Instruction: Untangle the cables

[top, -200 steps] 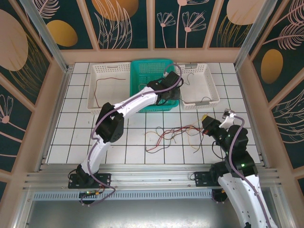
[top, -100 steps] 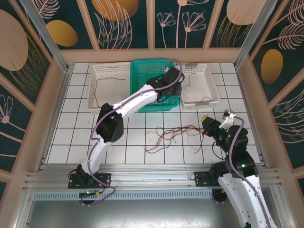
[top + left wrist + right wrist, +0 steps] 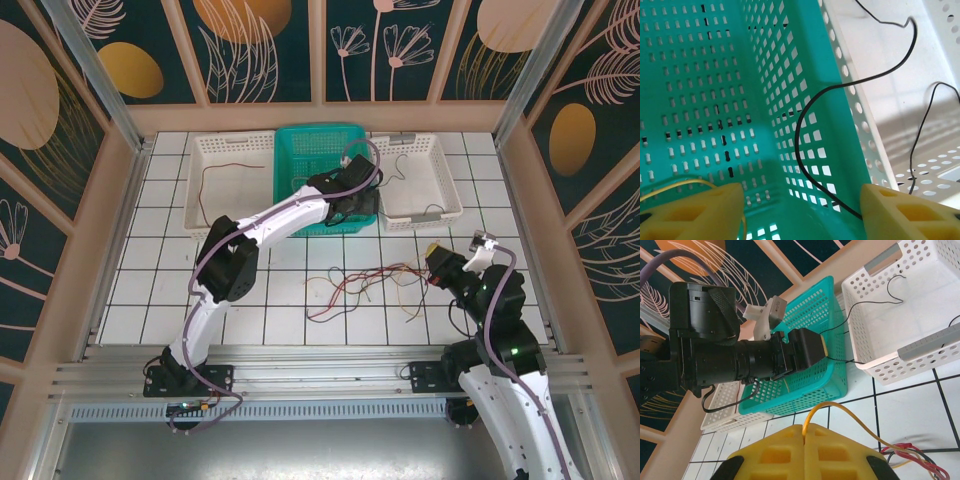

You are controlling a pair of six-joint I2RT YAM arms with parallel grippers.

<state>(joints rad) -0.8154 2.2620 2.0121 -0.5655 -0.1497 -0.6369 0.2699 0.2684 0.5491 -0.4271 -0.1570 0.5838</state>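
Where black cable (image 3: 796, 145) reaches left claw (image 3: 800, 210) — end hidden.

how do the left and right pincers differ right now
The left pincer is open; the right pincer is shut on a yellow cable. The left pincer hangs over the wall of the teal basket, the right pincer sits by the tangle on the tiles. Both have yellow fingers.

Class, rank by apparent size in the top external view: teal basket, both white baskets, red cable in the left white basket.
1. teal basket, marginally largest.
2. left white basket and right white basket: near alike, not ranked.
3. red cable, clearly smallest.
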